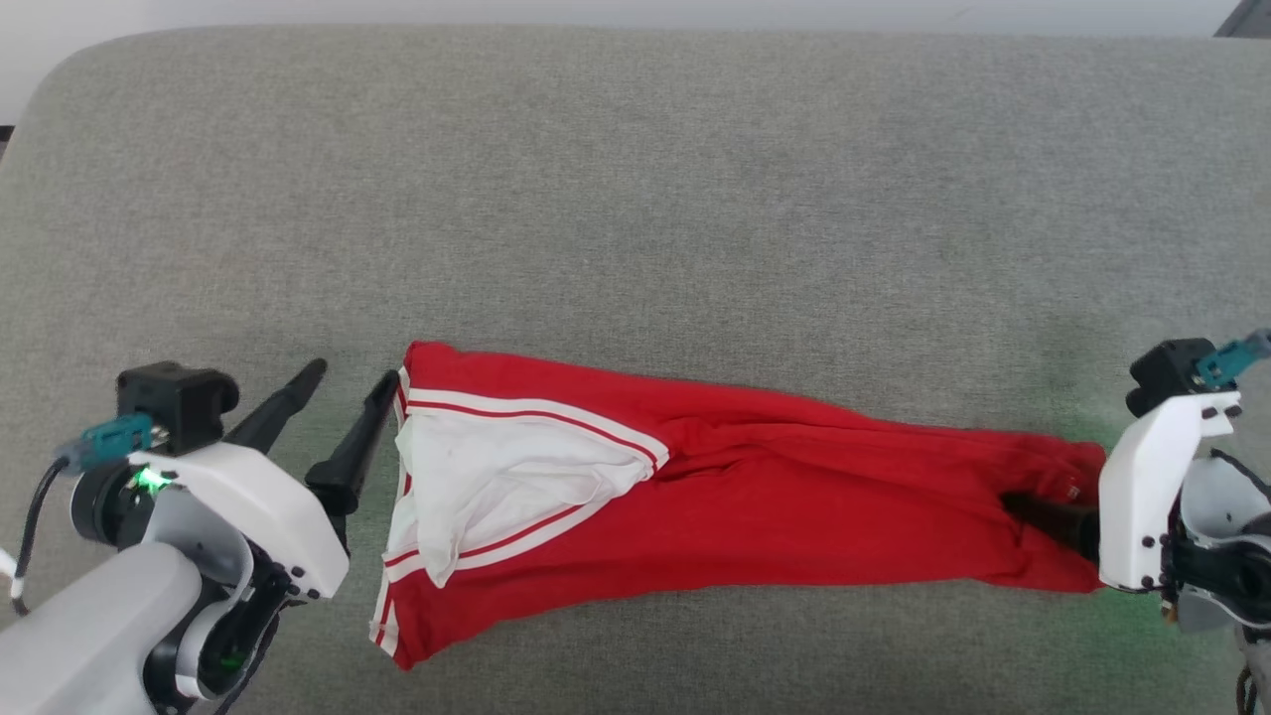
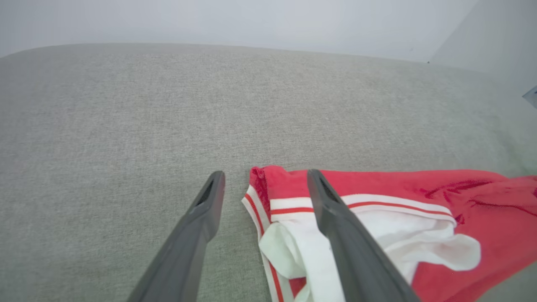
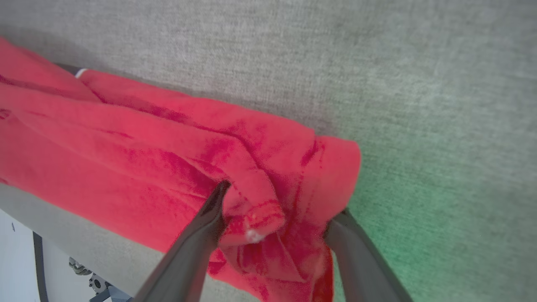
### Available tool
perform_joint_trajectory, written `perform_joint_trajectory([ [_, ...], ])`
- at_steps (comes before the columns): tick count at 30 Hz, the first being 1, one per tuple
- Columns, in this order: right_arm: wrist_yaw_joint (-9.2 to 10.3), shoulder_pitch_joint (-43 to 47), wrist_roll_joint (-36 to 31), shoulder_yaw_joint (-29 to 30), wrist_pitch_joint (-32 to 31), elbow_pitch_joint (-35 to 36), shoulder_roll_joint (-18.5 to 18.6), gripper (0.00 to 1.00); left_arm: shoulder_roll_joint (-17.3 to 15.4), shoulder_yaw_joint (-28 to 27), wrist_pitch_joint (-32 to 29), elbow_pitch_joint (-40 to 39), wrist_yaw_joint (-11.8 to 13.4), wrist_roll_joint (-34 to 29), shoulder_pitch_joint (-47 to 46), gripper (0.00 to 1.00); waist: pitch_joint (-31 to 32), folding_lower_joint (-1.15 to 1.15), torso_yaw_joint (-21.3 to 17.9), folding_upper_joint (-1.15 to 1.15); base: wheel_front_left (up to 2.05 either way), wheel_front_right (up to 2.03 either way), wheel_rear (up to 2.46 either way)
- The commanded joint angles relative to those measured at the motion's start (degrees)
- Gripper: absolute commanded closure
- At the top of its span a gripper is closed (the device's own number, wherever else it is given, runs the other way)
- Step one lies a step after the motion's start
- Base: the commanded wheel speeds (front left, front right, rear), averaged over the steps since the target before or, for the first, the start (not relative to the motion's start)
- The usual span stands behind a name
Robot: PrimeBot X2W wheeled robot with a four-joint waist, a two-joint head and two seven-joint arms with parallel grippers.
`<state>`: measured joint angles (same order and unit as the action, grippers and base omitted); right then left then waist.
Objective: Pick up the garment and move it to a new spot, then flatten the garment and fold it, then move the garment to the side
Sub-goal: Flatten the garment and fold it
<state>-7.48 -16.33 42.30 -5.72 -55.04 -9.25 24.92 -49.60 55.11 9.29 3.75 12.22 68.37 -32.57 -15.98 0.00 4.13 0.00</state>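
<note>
Two sets of fingers, both spread wide. My left gripper (image 1: 353,377) sits empty just beside the white-sleeved end of the shirt (image 1: 775,497), which lies bunched in a long strip near the cushion's (image 1: 635,199) front edge. My right gripper (image 3: 282,199) straddles the crumpled hem without pinching it. The cloth looks thin, limp and light, so I'd pinch the shoulder and hem corners.

Before me spreads a padded desk (image 1: 635,179) covered in grey woven fabric, its far-left corner rounded. Beyond it runs a pale wall (image 1: 596,10), and a dark shape (image 1: 1249,20) cuts into the far-right corner. A green tint (image 3: 402,235) lies on the fabric at my right. Past the desk's edge I see pale floor (image 3: 16,260), a dark strip (image 3: 38,268) and a small metal fitting (image 3: 94,287).
</note>
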Motion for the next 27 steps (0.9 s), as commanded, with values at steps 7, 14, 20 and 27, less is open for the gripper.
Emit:
perform_joint_trajectory([
  [7, -0.22, -2.85, 6.40, -8.31, 0.10, -6.47, -4.04, 1.00, 4.44, -6.34, 5.91, 6.41, -2.73, -1.93, 5.93, 0.00, -0.12, 0.00, 1.61, 0.00, 0.00, 0.00, 0.00],
  [14, -0.12, -6.07, 10.90, -6.94, 2.07, -6.38, -0.68, 1.00, 12.12, -21.17, 5.90, 9.68, -7.11, -9.33, 14.26, 0.00, 0.52, 0.00, 1.95, 0.00, 0.00, 0.00, 0.00],
  [20, -0.01, -6.19, 12.03, -4.35, 3.82, -6.04, 2.93, 1.00, 16.94, -29.69, 5.90, 11.60, -11.03, -15.74, 19.37, 0.00, 1.25, 0.00, 1.61, 0.00, 0.00, 0.00, 0.00],
  [27, 0.00, -5.53, 10.97, 0.85, 6.42, -8.07, 8.47, 1.00, 22.89, -40.22, 5.91, 12.08, -15.47, -25.39, 24.41, 0.00, 2.31, 0.00, 0.74, 0.00, 0.00, 0.00, 0.00],
])
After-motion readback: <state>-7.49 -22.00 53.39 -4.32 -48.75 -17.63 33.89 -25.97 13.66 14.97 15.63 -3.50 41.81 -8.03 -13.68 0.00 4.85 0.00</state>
